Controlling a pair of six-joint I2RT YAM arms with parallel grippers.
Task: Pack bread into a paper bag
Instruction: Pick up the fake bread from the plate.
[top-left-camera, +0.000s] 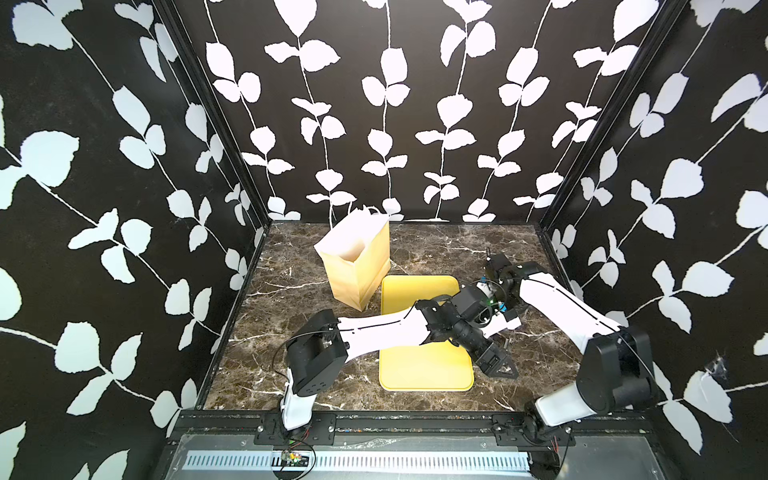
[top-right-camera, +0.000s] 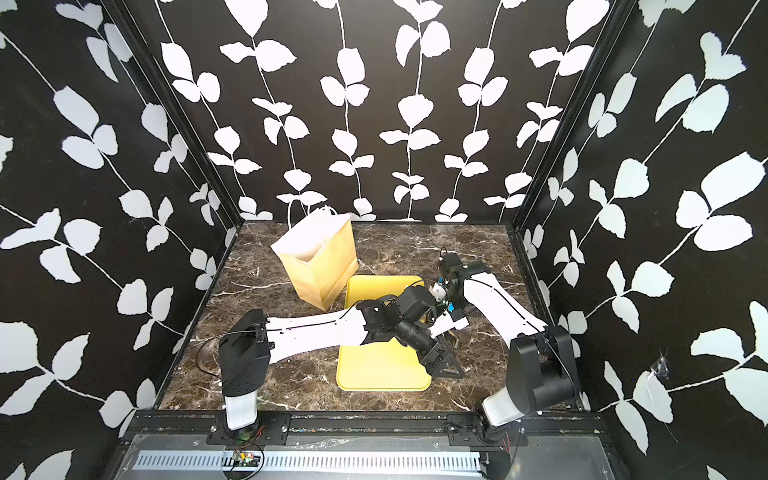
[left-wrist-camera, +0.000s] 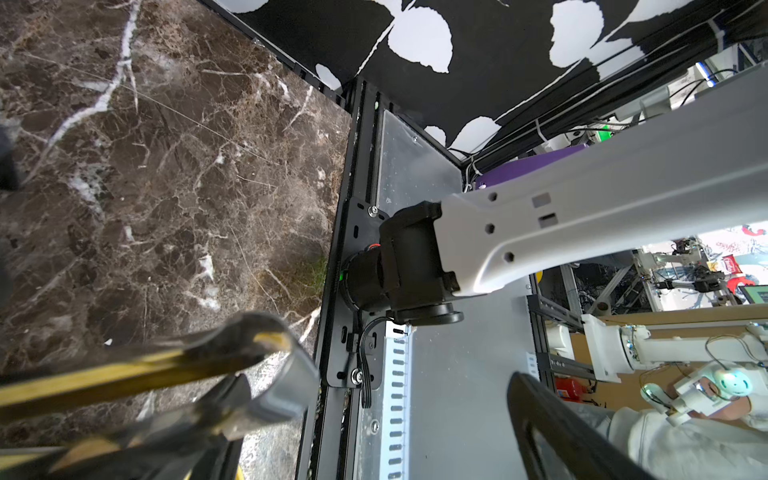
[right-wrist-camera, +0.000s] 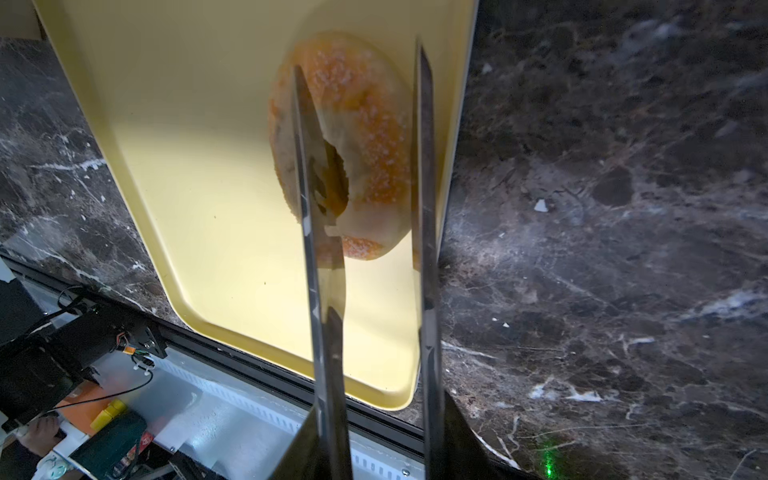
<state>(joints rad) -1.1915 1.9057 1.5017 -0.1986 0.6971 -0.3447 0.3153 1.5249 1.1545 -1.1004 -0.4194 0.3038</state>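
Note:
In the right wrist view a sugared golden bagel (right-wrist-camera: 370, 104) lies on the yellow tray (right-wrist-camera: 187, 166) near one long edge. My right gripper (right-wrist-camera: 384, 449) is shut on metal tongs (right-wrist-camera: 424, 208). One tong blade crosses the bagel's hole and the other runs along its outer edge. In both top views the left arm hides the bagel. The paper bag (top-left-camera: 357, 266) (top-right-camera: 320, 262) stands upright and open to the left of the tray's far end; what is inside is hidden. My left gripper (top-left-camera: 498, 365) (left-wrist-camera: 386, 449) hangs open at the tray's right edge, beside the tongs' hinge end (left-wrist-camera: 286, 374).
The tray (top-left-camera: 419, 370) (top-right-camera: 374, 370) lies mid-table with the left forearm (top-left-camera: 382, 328) stretched across it. The right arm (top-left-camera: 552, 299) reaches in from the right and crosses under the left wrist. Patterned walls close three sides. A black rail (top-left-camera: 395, 419) marks the table's front edge.

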